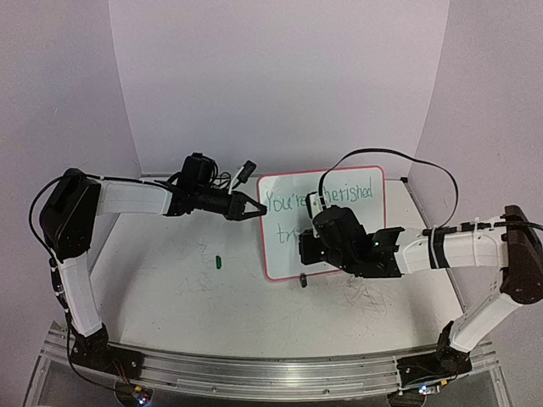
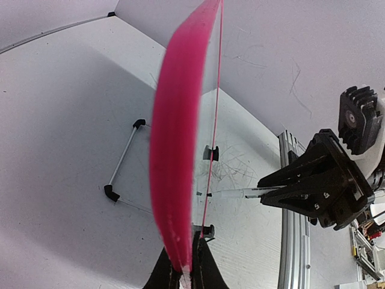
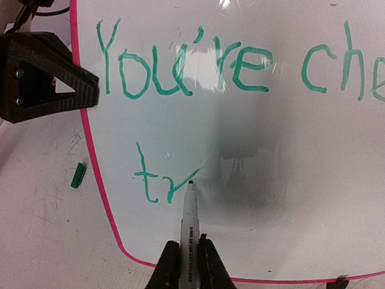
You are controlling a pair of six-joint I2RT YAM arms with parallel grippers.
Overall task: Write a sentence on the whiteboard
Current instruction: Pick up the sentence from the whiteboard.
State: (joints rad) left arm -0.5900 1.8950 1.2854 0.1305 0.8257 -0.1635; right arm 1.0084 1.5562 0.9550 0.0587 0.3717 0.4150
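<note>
Pink plastic runs straight down between my left fingers (image 2: 203, 274). They are pinched onto the left edge of the whiteboard (image 1: 280, 246), closed to the thickness of its frame and holding nothing else. From that wrist I see the board edge-on, rising away from my fingertips, with its writing face on the right.

My right fingers (image 3: 209, 271) are closed around the barrel of a white marker (image 3: 189, 224). It sticks out ahead of them, and its dark tip touches the board's face low on the left, right at the end of the last green stroke.

The sentence (image 3: 180, 66) lies above and ahead of my right fingers. Its first line is near the top of the board, and its second line sits just at the marker tip. My left fingers are just left of the capital "Y", with the pink frame between them and the letter.

The green handwriting reads "You're", then "che" before the right wrist view cuts it off. From overhead the word ends in "ished" (my own right gripper covers the start of the word there). The second line so far is "tr". Small black print runs along the marker barrel, too small for me to read.

A small green piece (image 3: 78, 176) (it looks like a pen cap) lies on the scuffed counter (image 1: 170, 288), just left of the board's lower left frame and apart from both sets of fingers.
</note>
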